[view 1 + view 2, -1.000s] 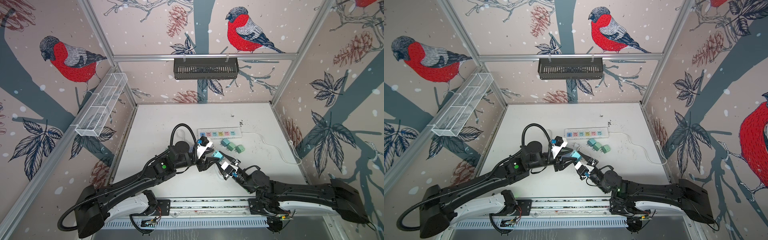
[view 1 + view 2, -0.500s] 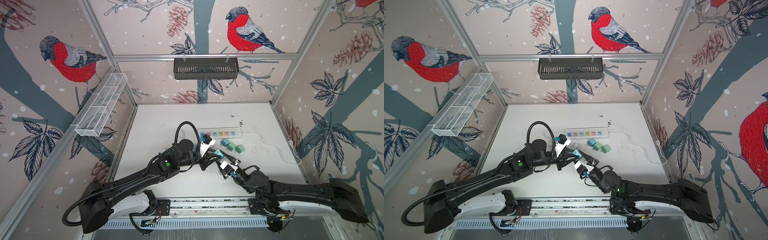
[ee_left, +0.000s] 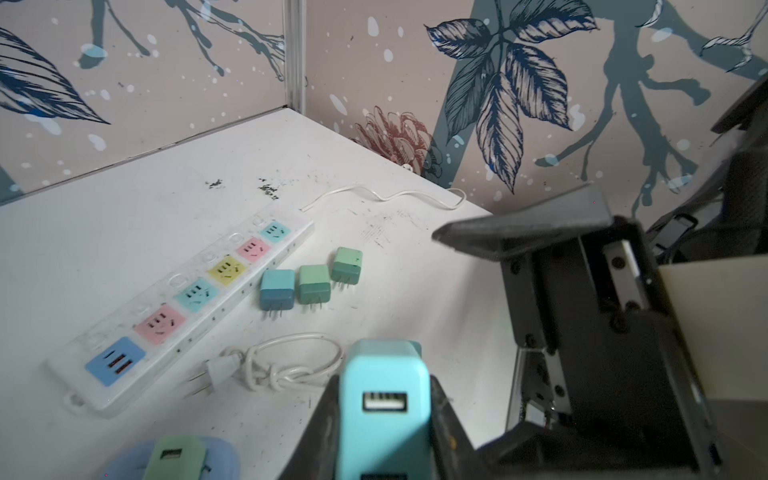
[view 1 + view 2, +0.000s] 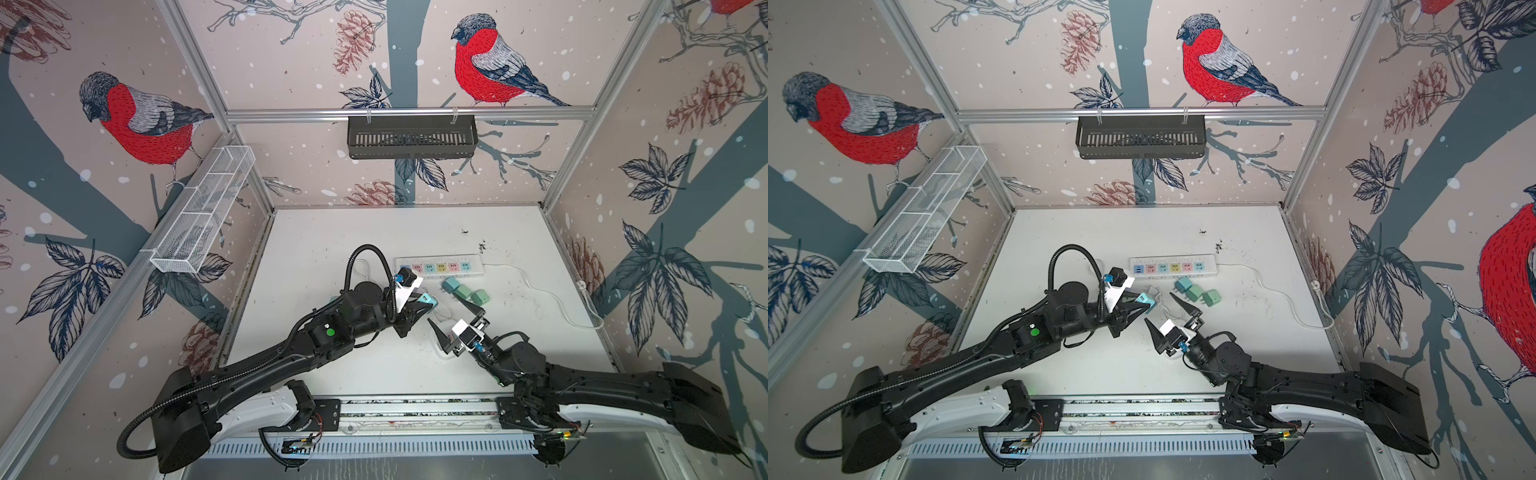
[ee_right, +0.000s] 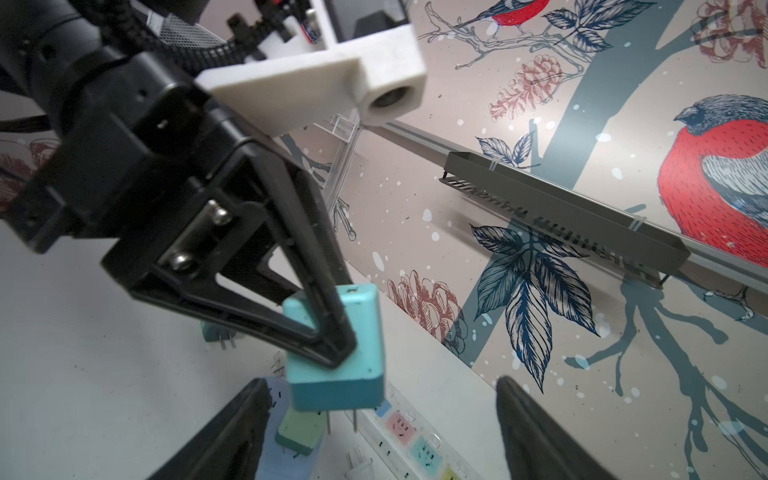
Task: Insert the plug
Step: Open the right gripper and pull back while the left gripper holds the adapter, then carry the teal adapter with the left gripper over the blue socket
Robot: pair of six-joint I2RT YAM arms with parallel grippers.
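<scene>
A teal plug [image 4: 429,300] [image 4: 1144,300] hangs above the table with my left gripper [image 4: 424,302] shut on its sides. The left wrist view shows its USB face [image 3: 382,432] between the black fingers [image 3: 328,415]. Seen from the right wrist, the plug [image 5: 336,365] points its two prongs down, over the table beside the near end of the power strip [image 5: 411,436]. The strip [image 4: 440,267] [image 4: 1173,268] [image 3: 187,307] is white with coloured sockets. My right gripper [image 4: 448,312] [image 4: 1161,309] [image 5: 384,392] stands open just right of the plug, holding nothing.
Three spare plugs [image 4: 462,291] [image 3: 314,289] lie right of the strip's near side. A knotted white cable [image 3: 291,361] lies under the held plug. A green plug [image 3: 176,457] rests on a blue pad. The strip's cord [image 4: 552,299] runs to the right wall.
The left gripper has closed on the teal plug. The right gripper, which held it a second ago, has opened and drawn back a little.
</scene>
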